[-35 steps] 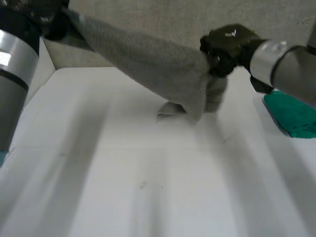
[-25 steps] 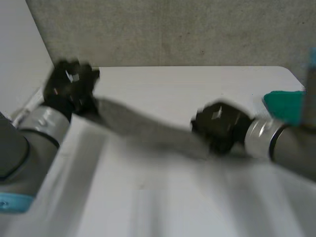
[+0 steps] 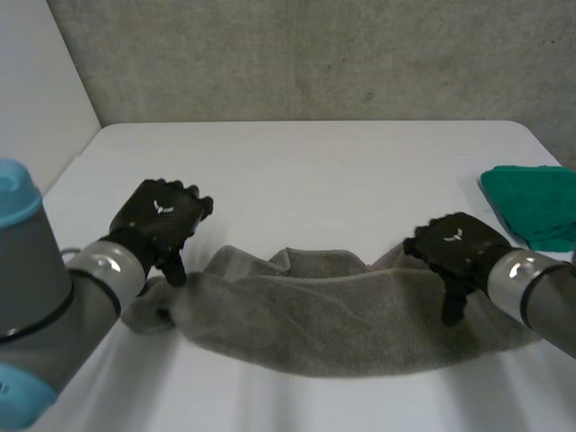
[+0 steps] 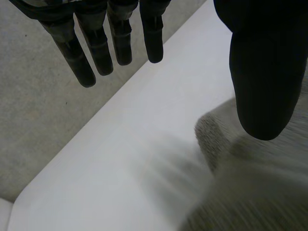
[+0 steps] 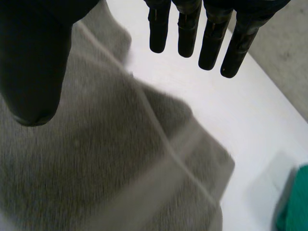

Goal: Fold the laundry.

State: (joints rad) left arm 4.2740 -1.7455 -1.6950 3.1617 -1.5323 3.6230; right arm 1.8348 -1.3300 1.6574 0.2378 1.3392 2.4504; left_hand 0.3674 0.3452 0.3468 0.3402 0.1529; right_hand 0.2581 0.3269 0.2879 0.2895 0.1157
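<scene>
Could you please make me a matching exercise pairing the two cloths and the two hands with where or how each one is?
1. grey towel
2. green cloth
3. left hand
4. right hand

A. at the right edge of the table
B. open, at the grey towel's end nearer the green cloth
C. rumpled, stretched between both hands
D. open, at the grey towel's end farther from the green cloth

Pairs: 1-C, 2-A, 3-D, 4-B

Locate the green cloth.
In the head view the green cloth lies at the right edge of the table, beyond the right hand, apart from the grey towel.
</scene>
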